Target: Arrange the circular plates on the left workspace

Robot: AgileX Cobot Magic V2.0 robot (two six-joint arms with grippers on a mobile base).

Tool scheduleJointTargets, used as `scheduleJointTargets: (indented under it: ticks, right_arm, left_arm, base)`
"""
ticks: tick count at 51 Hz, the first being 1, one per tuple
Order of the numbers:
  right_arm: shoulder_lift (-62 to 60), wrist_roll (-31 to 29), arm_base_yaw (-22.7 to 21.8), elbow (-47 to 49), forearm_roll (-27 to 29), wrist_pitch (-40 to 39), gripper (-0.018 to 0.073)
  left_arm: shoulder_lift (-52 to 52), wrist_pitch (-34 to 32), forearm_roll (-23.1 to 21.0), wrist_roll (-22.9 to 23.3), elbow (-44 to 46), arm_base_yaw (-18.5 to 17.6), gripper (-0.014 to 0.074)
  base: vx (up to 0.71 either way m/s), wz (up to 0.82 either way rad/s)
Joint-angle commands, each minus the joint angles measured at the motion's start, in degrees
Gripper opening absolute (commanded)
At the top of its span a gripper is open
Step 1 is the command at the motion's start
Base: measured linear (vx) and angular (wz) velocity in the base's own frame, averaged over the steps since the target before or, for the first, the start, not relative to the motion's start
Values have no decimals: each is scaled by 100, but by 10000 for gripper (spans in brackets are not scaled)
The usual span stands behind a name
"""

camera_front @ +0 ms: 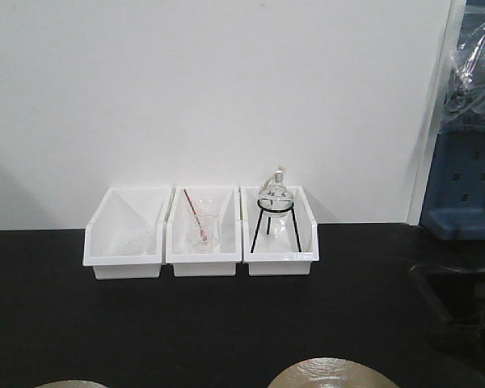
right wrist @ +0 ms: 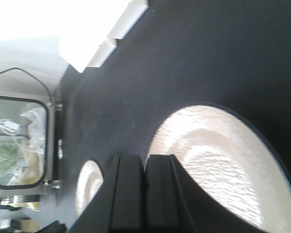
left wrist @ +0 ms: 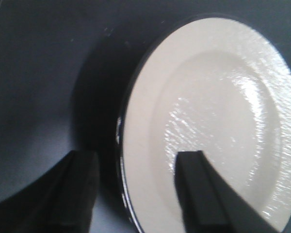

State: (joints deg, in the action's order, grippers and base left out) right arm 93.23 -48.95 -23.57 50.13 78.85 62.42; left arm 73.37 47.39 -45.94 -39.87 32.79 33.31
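Note:
Two glossy beige plates lie on the black countertop (camera_front: 226, 323). In the front view only their far edges show at the bottom: one at the left (camera_front: 61, 384), one near the middle (camera_front: 331, 374). In the left wrist view one plate (left wrist: 218, 121) fills the right side. My left gripper (left wrist: 138, 189) is open and straddles its dark rim, one finger (left wrist: 80, 189) outside and the other finger (left wrist: 199, 189) over the plate. My right gripper (right wrist: 145, 189) is shut with nothing between its fingers, beside a plate (right wrist: 223, 165). The other plate (right wrist: 89, 187) shows further left.
Three white bins (camera_front: 202, 234) stand in a row at the back against the wall; the middle one holds a beaker with a rod, the right one a round flask on a tripod (camera_front: 275, 202). A recessed sink (camera_front: 461, 307) lies at the right.

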Motion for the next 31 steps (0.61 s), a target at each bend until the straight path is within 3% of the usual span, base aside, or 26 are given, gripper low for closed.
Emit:
scheduleJointTargets:
  ticks: [1, 7, 21, 31]
  right_arm:
    - [-183, -206, -31, 175, 532, 375, 1]
    - [-183, -321, -36, 175, 560, 405, 1]
    - [-183, -433, -36, 175, 780, 666, 1]
    - [-183, -466, -36, 175, 853, 1022, 1]
  left_arm:
    - [208, -32, -287, 57, 160, 3, 542]
    - [690, -27, -606, -132, 160, 3, 539]
    - [1526, 358, -2045, -1440, 160, -37, 484]
    - [1801, 286, -2113, -1503, 160, -189, 304]
  base:
    - [0, 0]
    - [0, 0]
    - [0, 0]
    - [0, 0]
